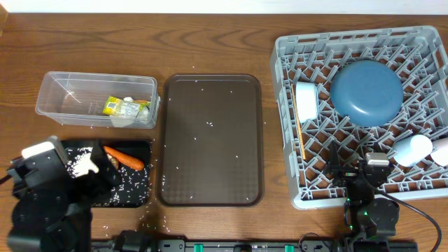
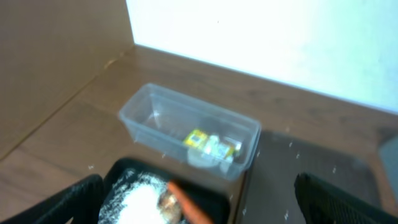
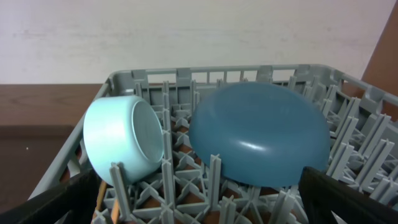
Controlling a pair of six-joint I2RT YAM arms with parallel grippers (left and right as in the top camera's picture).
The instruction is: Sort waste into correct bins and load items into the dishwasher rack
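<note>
I read the large square grey plastic lattice crate as one flat grey, with brown wood showing through its criss-cross bars; the large blue round plate is a dusty mid-blue with a pale sheen; the white bowl with a light-blue outside shows white from overhead. The clear rectangular plastic box has a small yellow-green printed wrapper in it (the print is too small for me to read); the shallow black rectangular tray carries white rice grains and an orange carrot; the dark-brown rectangular serving tray is finely textured and flecked with white; the wooden table is reddish-brown, streaked with grain.
</note>
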